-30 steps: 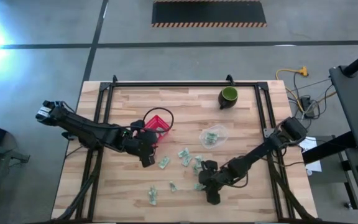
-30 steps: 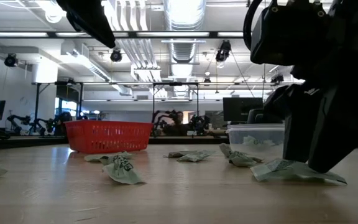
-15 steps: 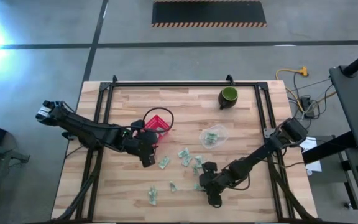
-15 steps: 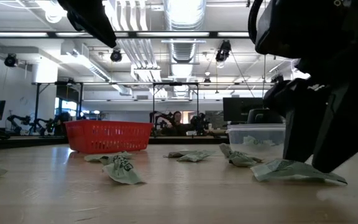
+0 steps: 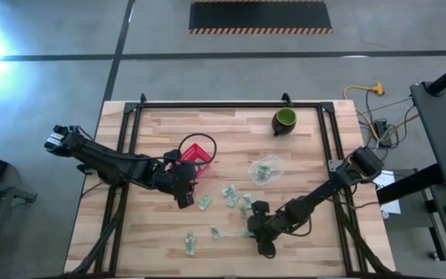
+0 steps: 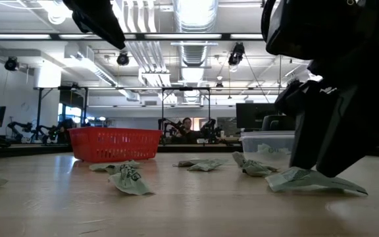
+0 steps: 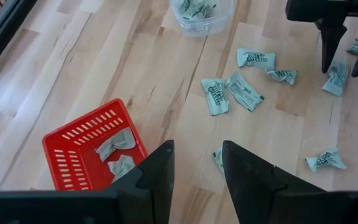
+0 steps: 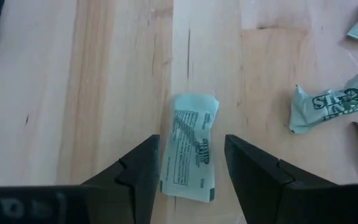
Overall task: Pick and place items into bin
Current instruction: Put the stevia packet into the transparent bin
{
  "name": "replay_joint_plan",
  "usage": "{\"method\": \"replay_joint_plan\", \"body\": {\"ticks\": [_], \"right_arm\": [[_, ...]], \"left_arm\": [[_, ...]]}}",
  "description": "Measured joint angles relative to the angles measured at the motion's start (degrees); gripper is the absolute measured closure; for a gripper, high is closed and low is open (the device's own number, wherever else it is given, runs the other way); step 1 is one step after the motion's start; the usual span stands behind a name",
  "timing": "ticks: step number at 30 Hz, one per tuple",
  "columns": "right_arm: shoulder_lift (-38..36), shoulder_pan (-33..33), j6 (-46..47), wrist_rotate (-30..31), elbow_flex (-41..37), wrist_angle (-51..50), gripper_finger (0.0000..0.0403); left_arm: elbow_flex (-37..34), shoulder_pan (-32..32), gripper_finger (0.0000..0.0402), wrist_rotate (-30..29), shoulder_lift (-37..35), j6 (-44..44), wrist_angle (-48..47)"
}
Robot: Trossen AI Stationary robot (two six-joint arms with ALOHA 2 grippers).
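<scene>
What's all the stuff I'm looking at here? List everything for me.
Table: one, pale wood, dark frame.
Basket: one, red, left of centre; two packets inside.
Tub: one, clear, mid-table, holding packets.
Cup: one, dark green, far right side.
Packets: about ten loose, pale green-and-white, scattered on the near half.
Left gripper: dark, beside the basket, jaws open, empty.
Right gripper: dark, jaws open astride one packet.
</scene>
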Motion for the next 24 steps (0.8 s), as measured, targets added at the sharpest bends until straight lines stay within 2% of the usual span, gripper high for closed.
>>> {"method": "replay_joint_plan", "body": {"ticks": [6, 15, 24], "right_arm": [[1.8, 0.2, -0.02, 0.24, 0.3, 0.86, 0.0232], [6.03, 0.91, -0.07, 0.46, 5.17, -0.71, 0.0234], [5.51, 0.9, 1.72, 0.55, 5.01, -4.5, 0.0297]], "left_arm": [[0.0, 0.0, 0.0283, 0.0, 0.02, 0.0, 0.17], [0.02, -0.33, 0.0283, 0.2, 0.02, -0.13, 0.09], [0.02, -0.33, 0.0283, 0.17, 0.02, -0.2, 0.08]]}}
